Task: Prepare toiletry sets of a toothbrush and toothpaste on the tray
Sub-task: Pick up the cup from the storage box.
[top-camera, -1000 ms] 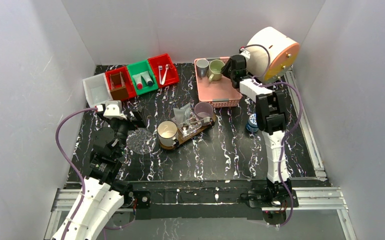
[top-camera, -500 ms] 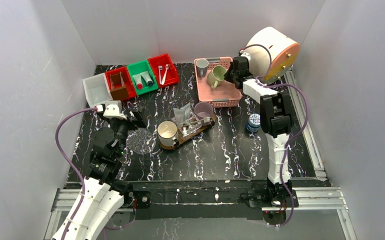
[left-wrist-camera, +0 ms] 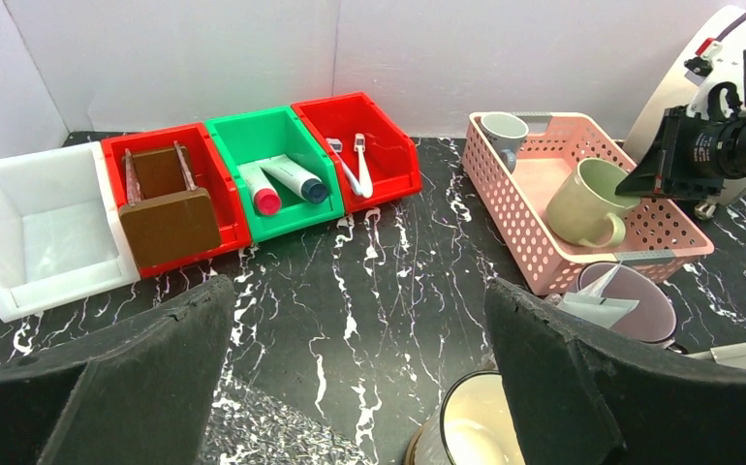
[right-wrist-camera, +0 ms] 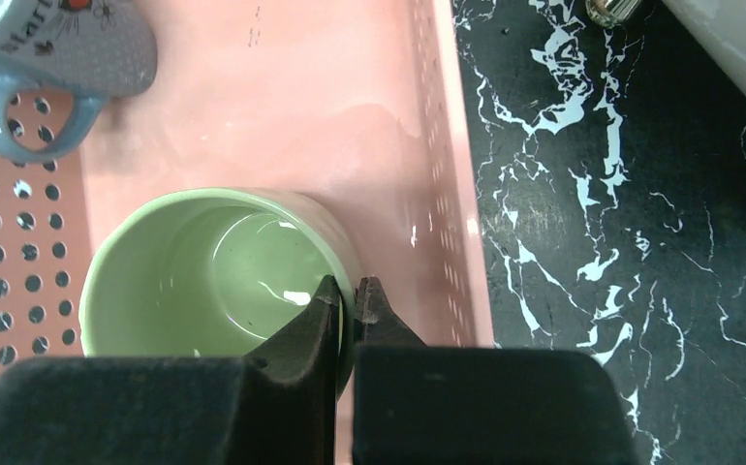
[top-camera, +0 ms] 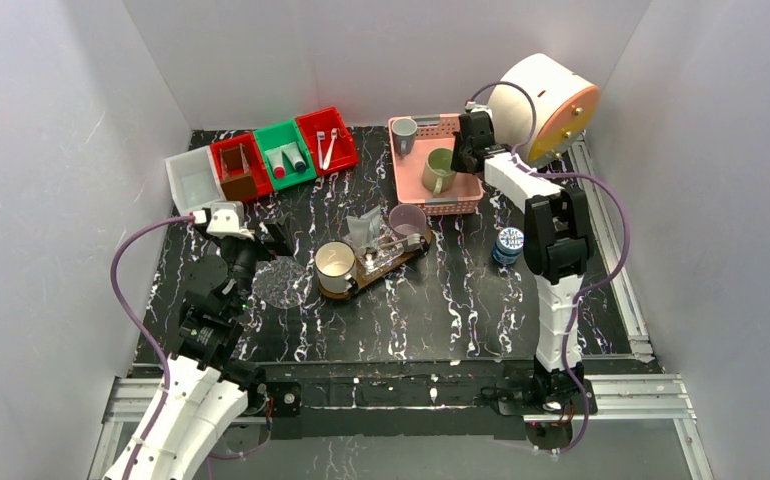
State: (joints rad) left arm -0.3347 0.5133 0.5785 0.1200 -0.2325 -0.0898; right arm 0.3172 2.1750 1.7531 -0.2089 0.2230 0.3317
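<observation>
My right gripper (right-wrist-camera: 348,298) pinched the rim of the green mug (right-wrist-camera: 195,281), close beside the basket (right-wrist-camera: 437,155) wall. Left gripper (left-wrist-camera: 359,325) spread wide, open table ahead. Tray (top-camera: 393,261) lay mid-table, well apart.

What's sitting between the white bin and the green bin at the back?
A red bin holding a brown wooden block, flanked by the white bin and the green bin; the left wrist view shows it best.

A pink basket (top-camera: 446,206) stands near a row of bins (left-wrist-camera: 296,218).
</observation>
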